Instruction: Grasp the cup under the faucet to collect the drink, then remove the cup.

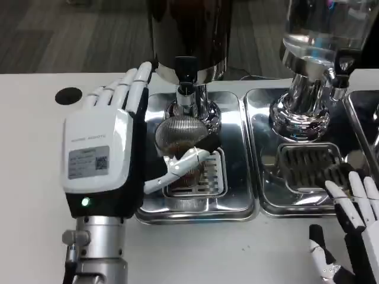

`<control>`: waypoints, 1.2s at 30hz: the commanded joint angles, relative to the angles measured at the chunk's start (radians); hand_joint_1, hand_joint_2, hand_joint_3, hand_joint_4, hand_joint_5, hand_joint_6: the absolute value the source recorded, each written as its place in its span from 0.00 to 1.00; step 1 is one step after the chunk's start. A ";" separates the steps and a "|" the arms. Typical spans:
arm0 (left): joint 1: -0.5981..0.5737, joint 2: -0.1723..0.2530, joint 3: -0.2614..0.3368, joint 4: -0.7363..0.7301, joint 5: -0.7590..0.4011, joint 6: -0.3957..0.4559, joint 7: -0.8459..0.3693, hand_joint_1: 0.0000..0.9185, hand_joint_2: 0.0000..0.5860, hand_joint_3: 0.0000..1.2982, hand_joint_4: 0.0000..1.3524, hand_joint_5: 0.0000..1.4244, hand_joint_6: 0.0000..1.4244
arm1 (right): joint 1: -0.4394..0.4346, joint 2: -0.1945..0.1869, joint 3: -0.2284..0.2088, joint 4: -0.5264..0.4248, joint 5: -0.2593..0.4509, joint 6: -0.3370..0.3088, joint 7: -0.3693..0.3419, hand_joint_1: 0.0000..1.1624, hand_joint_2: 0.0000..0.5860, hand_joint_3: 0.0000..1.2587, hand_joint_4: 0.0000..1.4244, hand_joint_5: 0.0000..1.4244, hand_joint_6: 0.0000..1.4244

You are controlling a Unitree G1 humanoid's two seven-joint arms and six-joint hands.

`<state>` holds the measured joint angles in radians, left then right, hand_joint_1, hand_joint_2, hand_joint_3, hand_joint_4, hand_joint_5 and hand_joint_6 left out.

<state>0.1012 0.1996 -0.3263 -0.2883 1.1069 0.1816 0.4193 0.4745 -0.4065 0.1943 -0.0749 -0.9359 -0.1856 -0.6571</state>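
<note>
Cup [180, 137] — clear, ribbed, brown drink inside

A drinks-serving counter is suggested, of the kind set up in a lab or office for robot trials. Two large drink dispensers [188, 29] with chrome bases and a black-handled tap [186, 74] are stood on a white table [29, 177]. Shiny metal drip trays [237, 207] with slotted grates [308, 165] are placed beneath them. Grey carpet [71, 35] is seen behind the table, as in an office.
</note>
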 commanded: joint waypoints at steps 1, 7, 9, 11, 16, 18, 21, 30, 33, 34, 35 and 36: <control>0.058 0.020 0.027 -0.021 -0.017 -0.019 0.016 0.00 0.09 0.13 0.00 0.16 0.16 | -0.007 -0.005 0.003 0.000 -0.001 -0.005 0.009 0.26 0.77 0.13 0.00 0.00 0.03; 0.238 0.050 0.071 -0.009 -0.041 -0.055 0.086 0.00 0.08 0.12 0.00 0.12 0.11 | -0.024 -0.012 -0.003 -0.014 0.051 -0.014 0.087 0.24 0.56 0.03 0.00 0.00 0.02; 0.279 0.058 0.074 0.009 -0.044 -0.070 0.110 0.00 0.08 0.10 0.00 0.11 0.10 | -0.031 -0.007 0.000 -0.042 0.053 0.000 0.133 0.25 0.53 0.01 0.00 0.00 0.02; 0.303 0.064 0.074 0.025 -0.041 -0.078 0.127 0.00 0.07 0.06 0.00 0.09 0.08 | -0.036 -0.002 0.001 -0.062 0.052 0.011 0.168 0.27 0.49 0.00 0.00 0.00 0.01; 0.351 0.076 0.061 0.090 -0.029 -0.071 0.133 0.00 0.06 0.00 0.00 0.05 0.04 | -0.089 0.005 0.016 -0.113 0.139 0.011 0.344 0.35 0.44 0.00 0.00 0.00 0.00; 0.359 0.076 0.059 0.105 -0.030 -0.073 0.146 0.00 0.07 0.00 0.00 0.05 0.04 | -0.117 0.022 0.022 -0.144 0.172 0.018 0.400 0.37 0.43 0.00 0.00 0.00 0.01; 0.365 0.078 0.064 0.112 -0.030 -0.075 0.160 0.00 0.06 0.00 0.00 0.05 0.04 | -0.155 0.040 0.025 -0.177 0.192 0.037 0.468 0.42 0.40 0.00 0.00 0.00 0.00; 0.379 0.103 0.091 0.126 -0.051 -0.076 0.165 0.00 0.08 0.00 0.00 0.05 0.03 | -0.369 0.091 0.031 -0.147 0.339 0.117 0.702 0.54 0.34 0.00 0.00 0.00 0.00; 0.387 0.103 0.096 0.124 -0.057 -0.074 0.168 0.00 0.08 0.00 0.00 0.05 0.03 | -0.432 0.108 0.034 -0.097 0.372 0.137 0.736 0.55 0.33 0.00 0.00 0.00 0.00; 0.391 0.104 0.098 0.128 -0.061 -0.075 0.171 0.00 0.08 0.00 0.00 0.05 0.03 | -0.452 0.115 0.035 -0.075 0.387 0.140 0.745 0.56 0.33 0.00 0.00 0.00 0.00; 0.394 0.104 0.099 0.130 -0.063 -0.075 0.173 0.00 0.08 0.00 0.00 0.05 0.03 | -0.473 0.123 0.036 -0.050 0.402 0.142 0.752 0.56 0.33 0.00 0.00 0.00 0.00; 0.398 0.105 0.099 0.133 -0.064 -0.075 0.176 0.00 0.08 0.00 0.00 0.05 0.02 | -0.494 0.131 0.037 -0.023 0.420 0.142 0.759 0.56 0.31 0.00 0.00 0.00 0.00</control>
<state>0.4829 0.2982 -0.2396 -0.1671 1.0527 0.1080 0.5758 0.0320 -0.2955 0.2240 -0.1564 -0.5546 -0.0555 0.0757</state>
